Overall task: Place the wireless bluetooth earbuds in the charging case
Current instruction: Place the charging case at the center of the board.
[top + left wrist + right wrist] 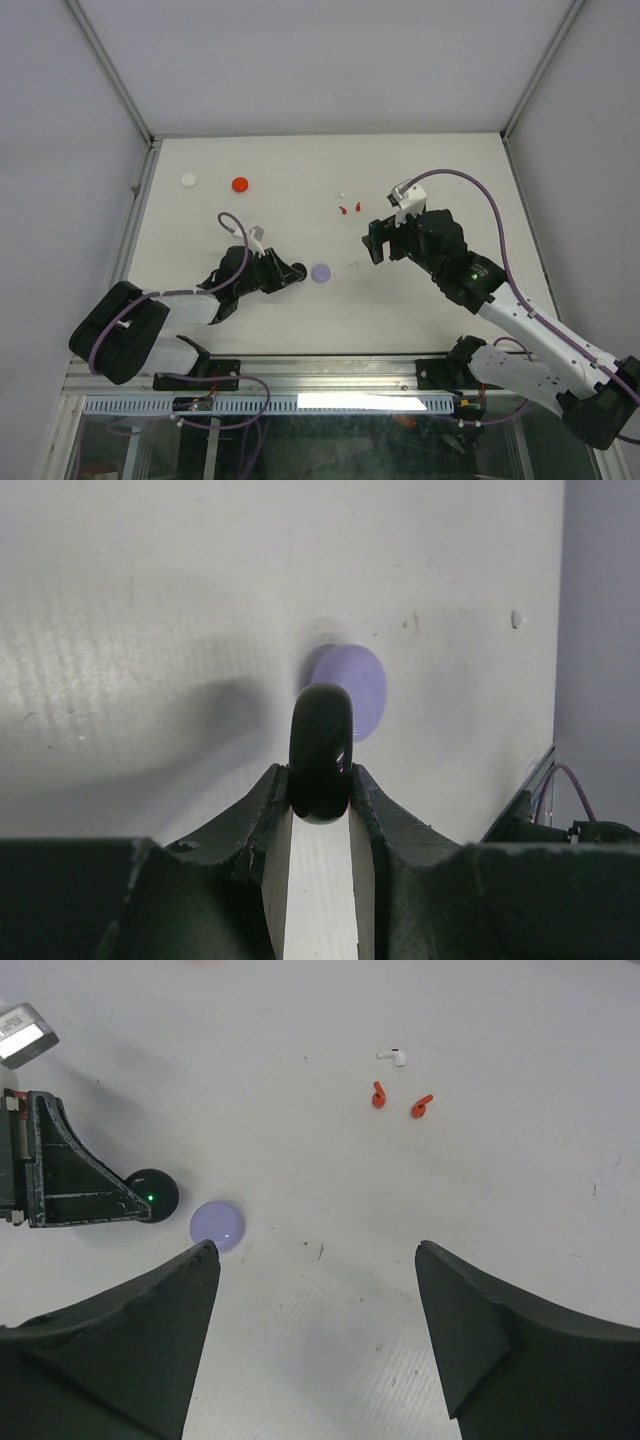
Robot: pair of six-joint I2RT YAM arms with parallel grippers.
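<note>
At the far left of the table point(420, 160) a white case point(189, 180) and a red case point(239, 184) lie flat, near each other and well apart from both arms. The left gripper point(284, 272) sits low, its jaws drawn in narrow and pinching a black case point(320, 742) on edge. Whether that case is open cannot be told from here. Just beyond it, almost touching, a lavender case point(321, 272) lies flat.

Farther right and farther back lie the loose pieces: a white earbud point(395, 1055), with two red earbuds point(378, 1095) just beside it. All three are clear of every case, and none is seated yet. No black or lavender bud can be made out.

The right gripper point(315, 1250) hangs above bare table with its jaws spread wide and nothing between them, looking toward the buds.

The step in hand looks like a release of the black case by the left arm. To pick well afterwards, the right arm should take one bud at a time, since the red pair lie close together. It should come straight down, with the jaws across the bud's stem so it cannot roll out. The bud should also match its case in colour — red belongs to the far-left case, not the black one held. The left arm should let go gently, and the case has to lie flat and open before any bud goes in.
</note>
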